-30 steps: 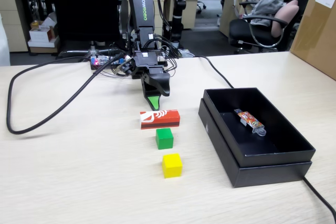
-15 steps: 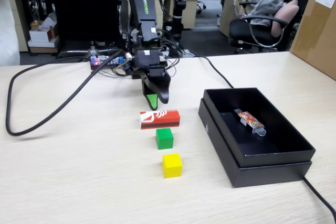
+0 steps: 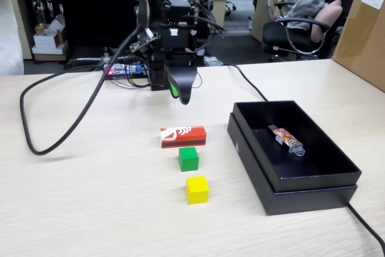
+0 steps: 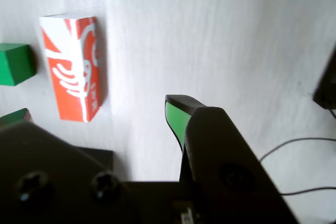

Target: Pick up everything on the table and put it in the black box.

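Observation:
On the beige table (image 3: 90, 209) a red oblong block (image 3: 183, 136) (image 4: 71, 66) with white markings, a green cube (image 3: 188, 158) (image 4: 14, 64) and a yellow cube (image 3: 197, 189) lie in a row running toward the camera. My gripper (image 3: 180, 95) (image 4: 97, 114) hangs in the air behind the red block, well above the tabletop. It is open: the wrist view shows its green-padded fingertips (image 4: 176, 118) wide apart with nothing between them. The black box (image 3: 249, 148) stands to the right of the row in the fixed view.
A small orange-patterned packet (image 3: 287, 138) lies inside the box. A thick black cable (image 3: 66, 127) loops over the table's left side, and another cable (image 3: 364, 221) runs off at the front right. A cardboard carton (image 3: 364, 28) stands at the far right.
The gripper has risen from just above the table behind the red block to well above it. The cable loop on the left has shifted. The blocks have not moved.

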